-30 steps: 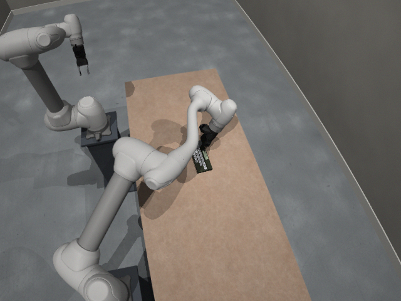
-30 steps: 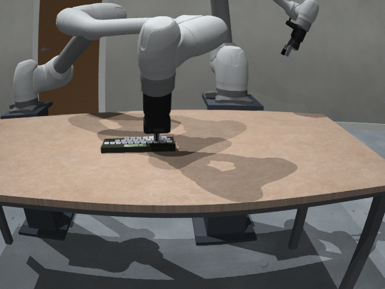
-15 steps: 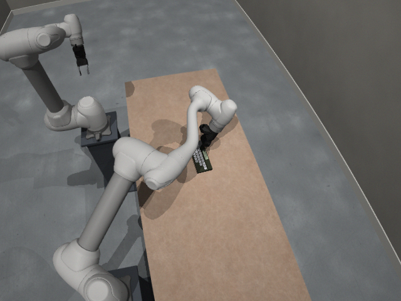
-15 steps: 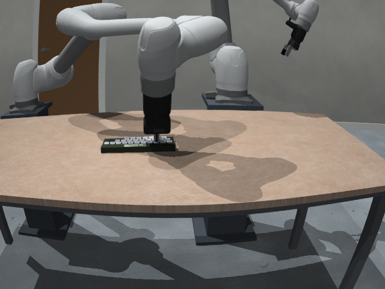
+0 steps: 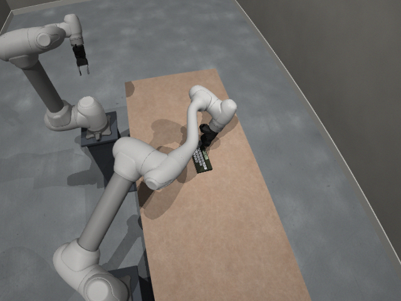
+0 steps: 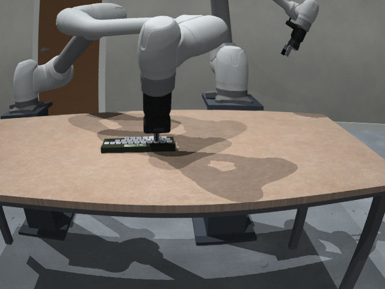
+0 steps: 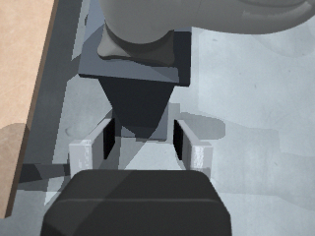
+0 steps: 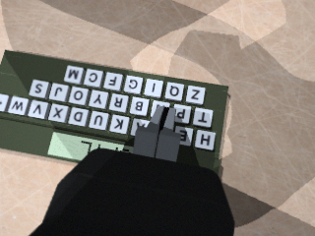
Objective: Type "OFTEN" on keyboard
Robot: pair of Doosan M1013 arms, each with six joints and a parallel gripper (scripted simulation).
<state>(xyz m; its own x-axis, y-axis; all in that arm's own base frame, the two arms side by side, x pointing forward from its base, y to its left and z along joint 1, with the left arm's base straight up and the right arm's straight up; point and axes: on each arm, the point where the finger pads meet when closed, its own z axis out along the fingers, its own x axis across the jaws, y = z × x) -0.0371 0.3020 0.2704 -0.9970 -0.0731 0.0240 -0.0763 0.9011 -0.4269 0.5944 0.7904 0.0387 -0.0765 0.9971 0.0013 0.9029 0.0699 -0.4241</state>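
While the left jaws (image 5: 83,70) (image 6: 286,50) spread (well apart), the right jaws (image 6: 156,141) press together.
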